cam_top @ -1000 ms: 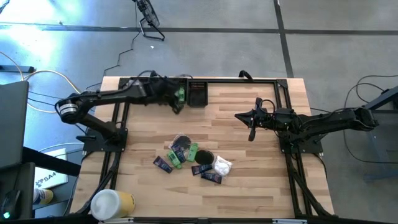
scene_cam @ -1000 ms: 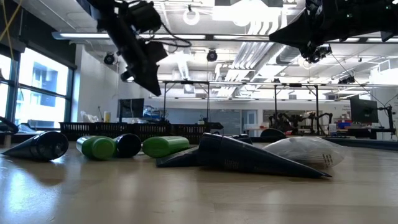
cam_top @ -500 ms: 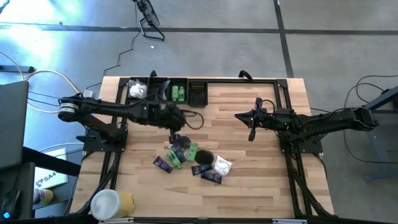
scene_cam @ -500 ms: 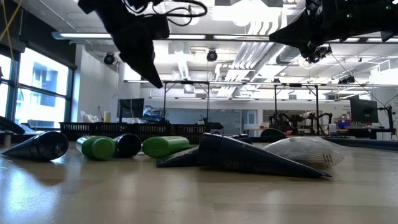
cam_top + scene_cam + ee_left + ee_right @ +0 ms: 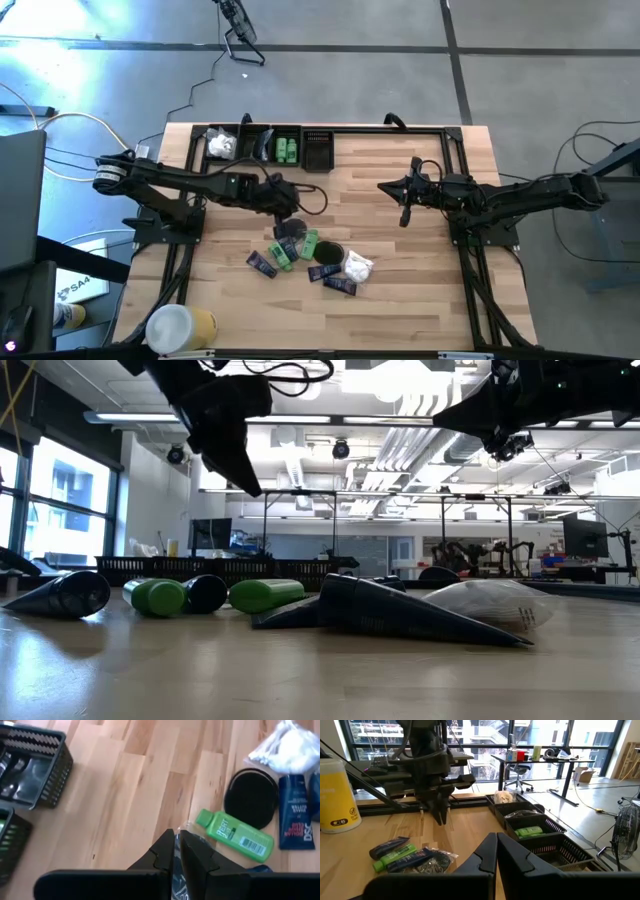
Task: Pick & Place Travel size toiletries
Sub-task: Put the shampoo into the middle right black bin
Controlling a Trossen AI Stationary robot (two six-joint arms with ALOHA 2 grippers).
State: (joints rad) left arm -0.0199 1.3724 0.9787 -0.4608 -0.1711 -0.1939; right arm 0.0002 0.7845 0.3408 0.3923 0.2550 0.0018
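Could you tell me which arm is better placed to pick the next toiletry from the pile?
The left. Its gripper hangs right above the pile's edge, beside a green bottle. The right gripper waits well off to the side.

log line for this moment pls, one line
left tool: shut, empty, above toiletries pile | right tool: shut, waiting right of centre | bins: hold green bottles, white packet
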